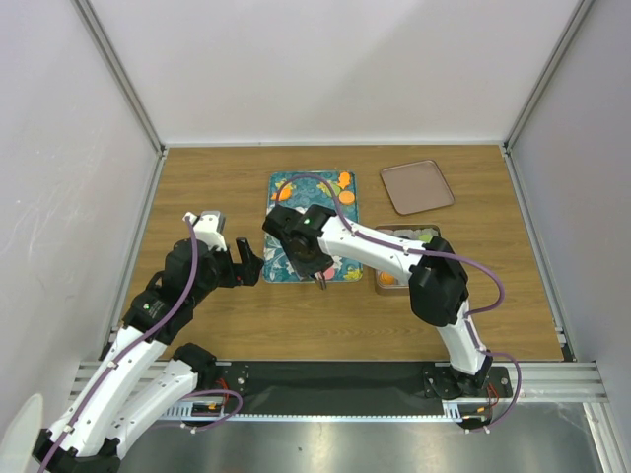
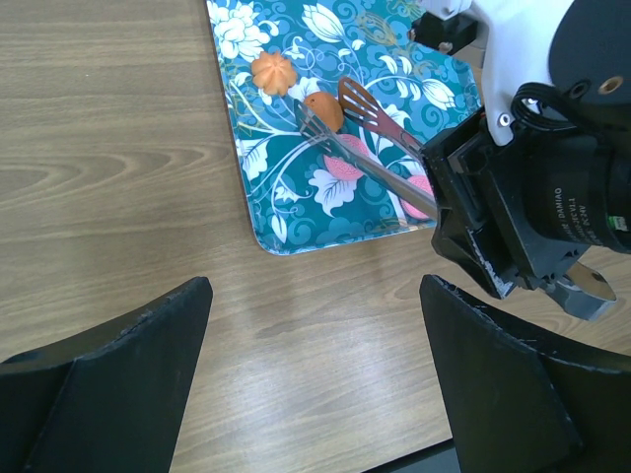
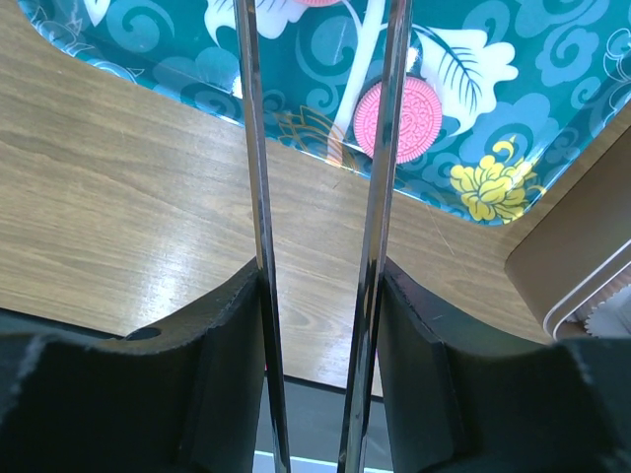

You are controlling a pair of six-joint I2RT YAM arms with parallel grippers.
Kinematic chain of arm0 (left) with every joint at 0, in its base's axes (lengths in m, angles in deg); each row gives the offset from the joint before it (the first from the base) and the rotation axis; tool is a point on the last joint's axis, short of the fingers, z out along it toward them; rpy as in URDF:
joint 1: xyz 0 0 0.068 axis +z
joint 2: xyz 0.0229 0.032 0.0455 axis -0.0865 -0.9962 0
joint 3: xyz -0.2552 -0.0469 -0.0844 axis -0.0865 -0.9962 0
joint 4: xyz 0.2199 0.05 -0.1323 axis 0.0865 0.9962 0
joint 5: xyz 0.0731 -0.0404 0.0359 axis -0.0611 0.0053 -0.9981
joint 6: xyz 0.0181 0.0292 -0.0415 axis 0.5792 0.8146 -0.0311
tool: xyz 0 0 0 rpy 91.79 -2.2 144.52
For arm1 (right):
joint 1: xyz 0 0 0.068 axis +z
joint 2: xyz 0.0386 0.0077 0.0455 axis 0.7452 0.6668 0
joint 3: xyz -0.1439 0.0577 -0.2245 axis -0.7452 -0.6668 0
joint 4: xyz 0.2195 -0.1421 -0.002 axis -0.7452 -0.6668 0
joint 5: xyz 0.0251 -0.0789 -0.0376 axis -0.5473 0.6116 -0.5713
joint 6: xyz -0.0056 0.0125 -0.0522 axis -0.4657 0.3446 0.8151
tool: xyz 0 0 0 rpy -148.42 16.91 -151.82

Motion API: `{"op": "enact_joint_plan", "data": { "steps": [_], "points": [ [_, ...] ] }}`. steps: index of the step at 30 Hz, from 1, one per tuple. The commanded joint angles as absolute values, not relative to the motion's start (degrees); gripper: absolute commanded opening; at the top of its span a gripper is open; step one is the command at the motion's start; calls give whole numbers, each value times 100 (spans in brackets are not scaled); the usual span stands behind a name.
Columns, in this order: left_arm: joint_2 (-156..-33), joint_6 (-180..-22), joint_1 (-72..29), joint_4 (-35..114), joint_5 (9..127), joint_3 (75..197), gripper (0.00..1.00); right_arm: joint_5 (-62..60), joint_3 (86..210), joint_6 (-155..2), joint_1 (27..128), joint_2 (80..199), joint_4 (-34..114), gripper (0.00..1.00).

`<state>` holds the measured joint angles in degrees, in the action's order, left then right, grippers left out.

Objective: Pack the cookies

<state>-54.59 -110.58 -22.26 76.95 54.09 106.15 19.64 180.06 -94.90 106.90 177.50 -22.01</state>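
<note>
My right gripper (image 3: 317,286) is shut on a pair of metal tongs (image 3: 251,148), pressing their two arms from outside. In the left wrist view the tongs (image 2: 380,172) reach over the teal tray (image 2: 296,212), and their tips hold an orange cookie (image 2: 323,110). A second orange cookie (image 2: 274,72), flower-shaped, lies on the tray just beyond. A pink cookie (image 3: 399,118) lies on the tray near its front right corner. Two orange cookies (image 1: 346,188) sit at the tray's far right. My left gripper (image 2: 315,296) hangs open over bare wood, left of the tray's near corner.
A square metal tin (image 1: 399,231) stands right of the tray, partly under my right arm, with an orange cookie (image 1: 386,279) showing in it. Its lid (image 1: 417,186) lies at the back right. My right gripper (image 1: 308,258) covers the tray's near edge from above.
</note>
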Motion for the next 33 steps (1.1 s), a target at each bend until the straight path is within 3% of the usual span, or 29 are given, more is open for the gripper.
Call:
{"op": "enact_joint_plan", "data": {
  "steps": [1,20,33],
  "points": [
    [-5398,-11017,-2255,7563,5388,10720,93,2114,18292,-9404,10750,17856,-2365,47],
    [-5381,-11026,-2255,7563,5379,10720,94,2255,18573,-9325,10689,17874,-2584,38],
    [-5380,-11026,-2255,7563,5379,10720,94,2132,17950,-9509,10346,16925,-1979,37]
  ]
}}
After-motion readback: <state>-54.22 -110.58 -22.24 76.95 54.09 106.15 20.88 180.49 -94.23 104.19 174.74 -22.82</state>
